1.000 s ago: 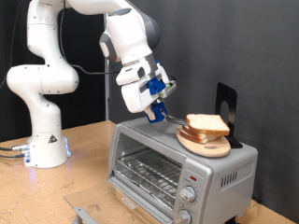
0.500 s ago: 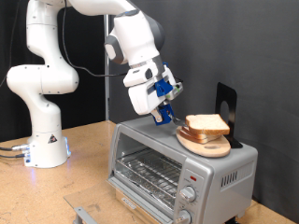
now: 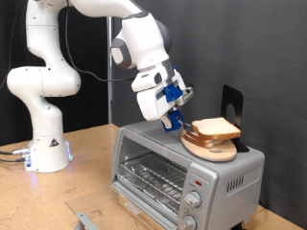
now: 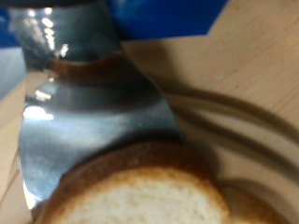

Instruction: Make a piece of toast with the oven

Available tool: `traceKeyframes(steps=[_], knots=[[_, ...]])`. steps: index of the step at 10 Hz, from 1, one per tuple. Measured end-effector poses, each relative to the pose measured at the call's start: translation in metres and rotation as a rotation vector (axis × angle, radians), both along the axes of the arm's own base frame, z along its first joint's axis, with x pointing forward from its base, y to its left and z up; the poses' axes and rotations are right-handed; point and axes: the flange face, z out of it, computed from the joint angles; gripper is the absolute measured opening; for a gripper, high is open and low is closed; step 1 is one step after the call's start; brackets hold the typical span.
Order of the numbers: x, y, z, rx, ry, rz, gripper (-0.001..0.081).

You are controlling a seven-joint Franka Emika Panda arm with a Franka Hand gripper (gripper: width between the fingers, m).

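end effector (image 3: 178,121) beside bread stack (image 3: 214,127) atop oven (image 3: 182,171); finger spread unclear, cannot tell. risk: low approach shoves stack and wooden board (image 3: 211,147) off.

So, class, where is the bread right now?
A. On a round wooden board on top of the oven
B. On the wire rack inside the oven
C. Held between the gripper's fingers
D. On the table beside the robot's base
A: the bread lies on the board atop the oven, with the gripper just beside it, holding nothing visible.
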Motion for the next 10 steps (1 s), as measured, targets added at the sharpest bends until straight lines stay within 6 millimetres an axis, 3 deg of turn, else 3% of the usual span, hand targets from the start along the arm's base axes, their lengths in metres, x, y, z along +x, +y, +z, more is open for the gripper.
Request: traceKeyframes(steps=[5, 10], knots=[[-0.005, -0.011, 0.002, 0.108, -0.102, 0.042, 0.0325], [-0.034, -0.064, 0.021, 0.149, -0.091, 0.104, 0.0325]])
